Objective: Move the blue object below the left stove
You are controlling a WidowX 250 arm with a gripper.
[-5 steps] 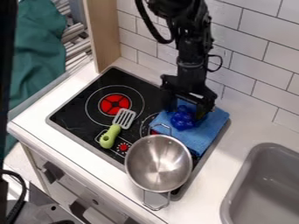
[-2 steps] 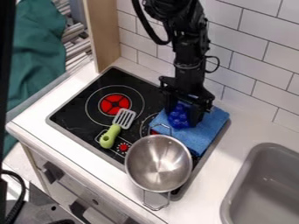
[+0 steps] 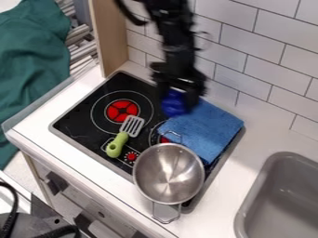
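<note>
Black stovetop, tiled wall behind.
Hand grasps blue object near blue cloth (steel pan apart).

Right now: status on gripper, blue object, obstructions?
Black two-finger gripper closed on blue lumpy object, above cooktop's back edge. Green-handled slotted spatula lying below left red burner, in the way.

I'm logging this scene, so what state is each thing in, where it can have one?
Gripper: closed on the blue object.
Blue object: held in the gripper.
Blue cloth: laid flat.
Two-handled metal pot: upright, uncovered.
Slotted spatula: lying flat.
Green fabric: creased.
</note>
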